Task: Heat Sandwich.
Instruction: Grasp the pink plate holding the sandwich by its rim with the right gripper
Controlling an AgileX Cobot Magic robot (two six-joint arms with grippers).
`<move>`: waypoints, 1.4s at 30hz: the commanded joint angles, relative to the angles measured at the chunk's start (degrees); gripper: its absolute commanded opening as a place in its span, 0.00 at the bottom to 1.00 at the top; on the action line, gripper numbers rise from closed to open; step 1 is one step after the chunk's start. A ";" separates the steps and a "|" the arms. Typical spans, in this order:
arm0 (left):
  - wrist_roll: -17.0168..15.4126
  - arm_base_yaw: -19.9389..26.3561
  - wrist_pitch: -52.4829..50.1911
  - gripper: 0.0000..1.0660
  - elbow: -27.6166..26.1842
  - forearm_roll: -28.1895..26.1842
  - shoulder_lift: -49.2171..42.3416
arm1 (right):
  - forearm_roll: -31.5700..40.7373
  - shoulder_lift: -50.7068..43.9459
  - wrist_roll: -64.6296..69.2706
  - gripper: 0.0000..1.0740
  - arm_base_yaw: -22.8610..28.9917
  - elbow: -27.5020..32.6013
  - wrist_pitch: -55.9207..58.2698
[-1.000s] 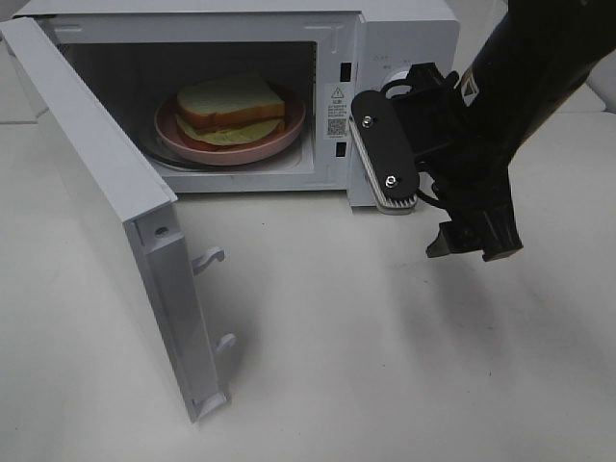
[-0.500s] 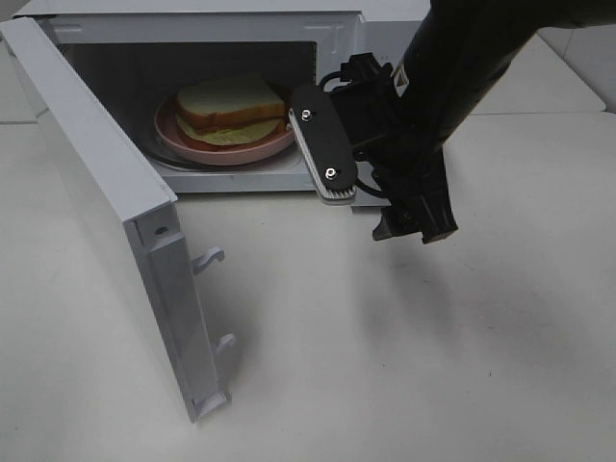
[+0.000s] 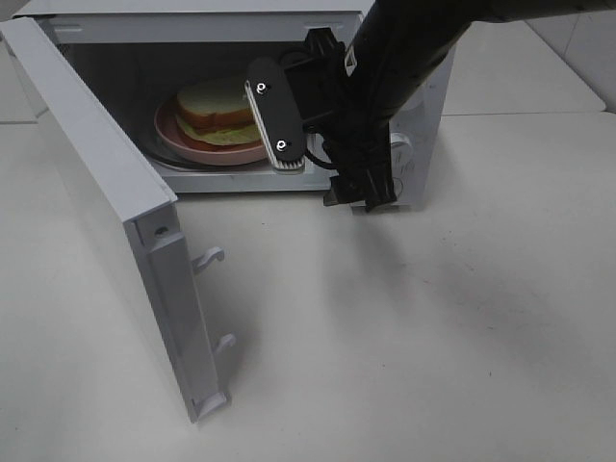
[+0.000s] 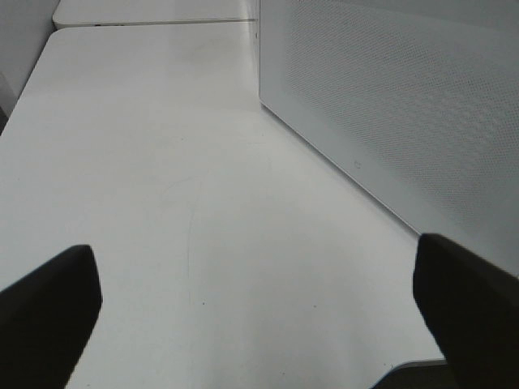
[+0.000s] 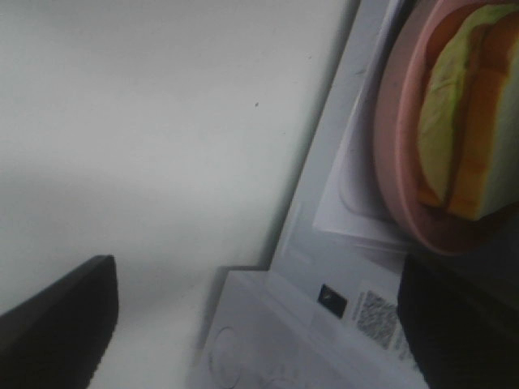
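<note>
The sandwich [image 3: 217, 108] sits on its pink plate [image 3: 207, 152] inside the microwave [image 3: 192, 27]; the door [image 3: 106, 183] stands wide open; the right gripper [image 3: 318, 159] is at the opening beside the plate, fingers spread, holding nothing; the left gripper [image 4: 259, 316] is spread and empty too; I think a plate grab comes next; pinch the rim gently.

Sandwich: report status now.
Left gripper open, empty. Right gripper open, empty, at microwave opening. Sandwich on pink plate inside. Door open; right gripper blocks closing.
</note>
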 commanded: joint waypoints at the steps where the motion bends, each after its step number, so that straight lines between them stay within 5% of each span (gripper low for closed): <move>1: -0.06 -0.11 -0.57 0.91 0.17 -0.06 -0.92 | 0.29 2.06 -0.46 0.81 0.74 -2.01 -3.38; 42: -0.06 -0.11 -0.57 0.91 0.17 -0.06 -0.92 | 3.50 29.62 2.86 0.76 0.80 -33.52 -0.17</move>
